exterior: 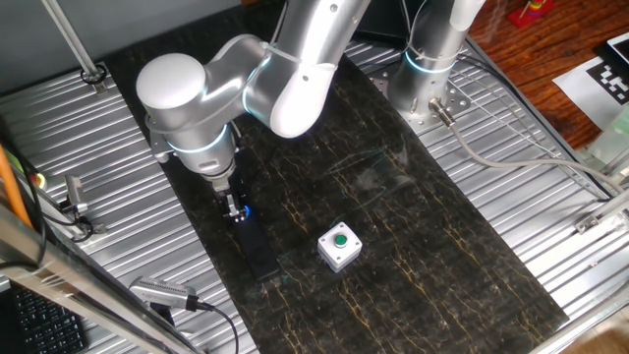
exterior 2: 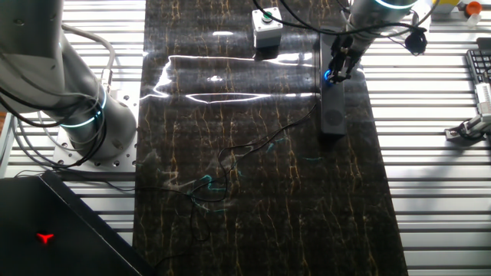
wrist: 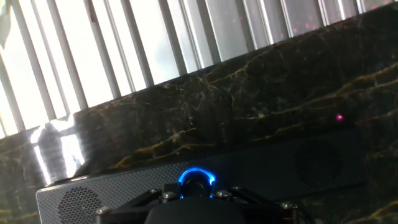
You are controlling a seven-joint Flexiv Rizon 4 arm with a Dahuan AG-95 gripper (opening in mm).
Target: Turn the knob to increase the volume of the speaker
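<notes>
The speaker (exterior: pixel 260 251) is a slim black bar lying on the dark marble strip. It also shows in the other fixed view (exterior 2: pixel 332 115) and across the bottom of the hand view (wrist: pixel 280 168). The knob (wrist: pixel 196 182) glows with a blue ring in the middle of the bar, and its blue light shows in both fixed views (exterior: pixel 246 211) (exterior 2: pixel 328 75). My gripper (exterior: pixel 235 206) (exterior 2: pixel 337 65) (wrist: pixel 196 194) points straight down onto the knob, with the jaws closed around it. The fingertips are mostly hidden by the hand.
A small white box with a green button (exterior: pixel 339 246) (exterior 2: pixel 266 21) stands on the marble strip near the speaker. Ribbed metal table tops (exterior: pixel 511 128) flank the strip. Thin wires (exterior 2: pixel 253 153) lie across the marble, and the arm's base (exterior 2: pixel 84 123) is bolted at the side.
</notes>
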